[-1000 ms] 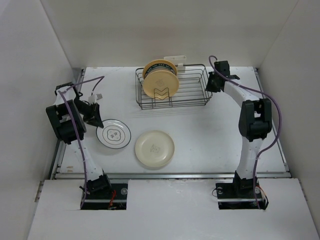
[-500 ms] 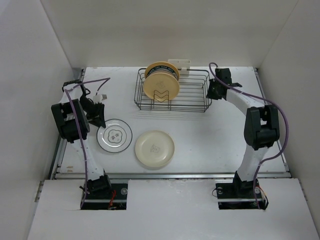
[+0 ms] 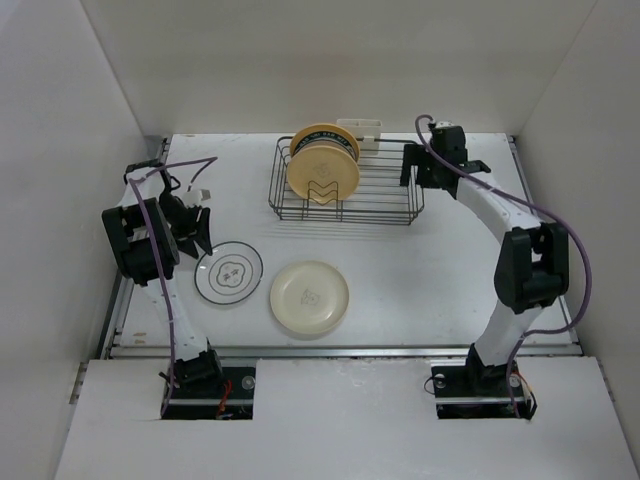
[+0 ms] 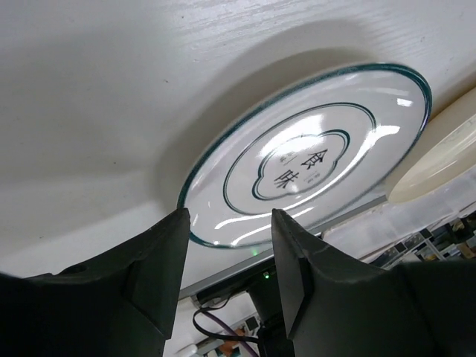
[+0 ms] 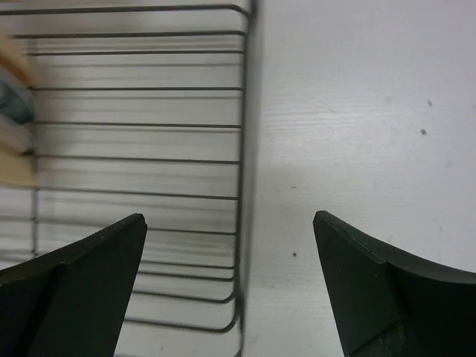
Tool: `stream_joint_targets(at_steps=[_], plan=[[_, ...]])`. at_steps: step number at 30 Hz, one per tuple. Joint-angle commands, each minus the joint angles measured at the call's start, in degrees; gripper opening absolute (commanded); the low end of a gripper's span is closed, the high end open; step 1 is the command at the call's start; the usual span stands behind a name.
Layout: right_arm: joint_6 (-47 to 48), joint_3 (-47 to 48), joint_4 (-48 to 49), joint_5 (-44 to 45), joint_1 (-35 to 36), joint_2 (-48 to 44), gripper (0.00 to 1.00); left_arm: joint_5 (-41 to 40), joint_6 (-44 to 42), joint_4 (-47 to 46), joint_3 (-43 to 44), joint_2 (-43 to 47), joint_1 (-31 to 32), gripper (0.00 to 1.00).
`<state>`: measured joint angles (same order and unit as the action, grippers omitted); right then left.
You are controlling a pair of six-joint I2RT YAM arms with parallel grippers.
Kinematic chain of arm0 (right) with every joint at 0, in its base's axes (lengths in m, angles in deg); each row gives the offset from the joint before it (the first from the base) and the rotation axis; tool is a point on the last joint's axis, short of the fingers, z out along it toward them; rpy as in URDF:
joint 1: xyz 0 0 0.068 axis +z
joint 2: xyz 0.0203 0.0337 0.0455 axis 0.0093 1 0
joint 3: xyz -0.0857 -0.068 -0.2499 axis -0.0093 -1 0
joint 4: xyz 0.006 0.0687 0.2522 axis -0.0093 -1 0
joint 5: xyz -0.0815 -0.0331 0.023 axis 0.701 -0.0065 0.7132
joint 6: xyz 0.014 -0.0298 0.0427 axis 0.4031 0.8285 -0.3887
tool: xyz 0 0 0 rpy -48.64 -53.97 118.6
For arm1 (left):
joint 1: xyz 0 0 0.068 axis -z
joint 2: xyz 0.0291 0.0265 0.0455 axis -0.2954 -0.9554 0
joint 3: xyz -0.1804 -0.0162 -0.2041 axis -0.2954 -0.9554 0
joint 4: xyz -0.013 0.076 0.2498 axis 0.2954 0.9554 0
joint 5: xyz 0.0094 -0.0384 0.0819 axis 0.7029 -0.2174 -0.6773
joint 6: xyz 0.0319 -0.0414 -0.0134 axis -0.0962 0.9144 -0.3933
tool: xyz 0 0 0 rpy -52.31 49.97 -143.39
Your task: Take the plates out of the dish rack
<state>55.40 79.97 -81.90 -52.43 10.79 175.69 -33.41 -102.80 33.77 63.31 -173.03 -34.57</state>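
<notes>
The dish rack point(image 3: 385, 192) sits at the far side of the surface point(image 3: 430, 270), with a small white block point(image 3: 360, 127) on its far long side. In the rack's left part a yellow-orange plate point(image 3: 322, 172) stands on edge among the dividers. The dark-green patterned rim of a second plate point(image 3: 322, 141) shows just behind its top edge. The rest of the rack, to the right of these two, shows only bare wires.

Two plates lie flat on the surface, on the near side of the rack. The cream plate point(image 3: 309, 297) lies in front of the rack's left half and well apart from it. The white plate point(image 3: 229, 272) with the thin dark rim lies just left of the cream one, beyond the rack's left end.

The left claw point(image 4: 229, 222) is low at the outer edge of the white plate, on the side away from the rack. Its fingers point(image 4: 160, 275) are partly spread, and the plate's rim shows in the gap between them, unclamped.

The right claw point(image 5: 229, 219) is at the rack's right end, spread wide. The end wire of the rack runs between its two fingers, and neither touches it.
</notes>
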Motion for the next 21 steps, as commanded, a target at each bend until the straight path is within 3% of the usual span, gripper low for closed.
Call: stream_joint_targets(at_steps=[1, 5, 10, 14, 20, 21], plan=[[8.3, 4.3, 6.6, -8.2, 5.6, -6.3, 1.00, -1.1, 0.8, 2.2, 1.6, 3.8, -0.2, 0.45], [14.4, 10.5, 4.6, -18.1, 10.4, -3.2, 1.00, -2.2, 0.8, 3.0, 4.0, 3.8, -0.2, 0.46], [16.8, 21.0, 2.5, -20.3, 13.2, 7.6, 0.98, 0.0, 1.3, 5.2, 8.8, 3.8, -0.2, 0.46], [16.2, 27.7, 2.5, -19.7, 14.3, 13.7, 0.84, 0.6, 1.8, 5.8, 10.4, 4.8, -0.2, 0.46], [16.2, 32.8, 2.0, -18.3, 14.3, 18.5, 0.56, 0.0, 1.8, 5.3, 8.5, 5.3, -0.2, 0.46], [16.2, 32.8, 2.0, -18.3, 14.3, 19.0, 0.41, 0.0, 1.8, 5.3, 7.6, 5.3, -0.2, 0.45]])
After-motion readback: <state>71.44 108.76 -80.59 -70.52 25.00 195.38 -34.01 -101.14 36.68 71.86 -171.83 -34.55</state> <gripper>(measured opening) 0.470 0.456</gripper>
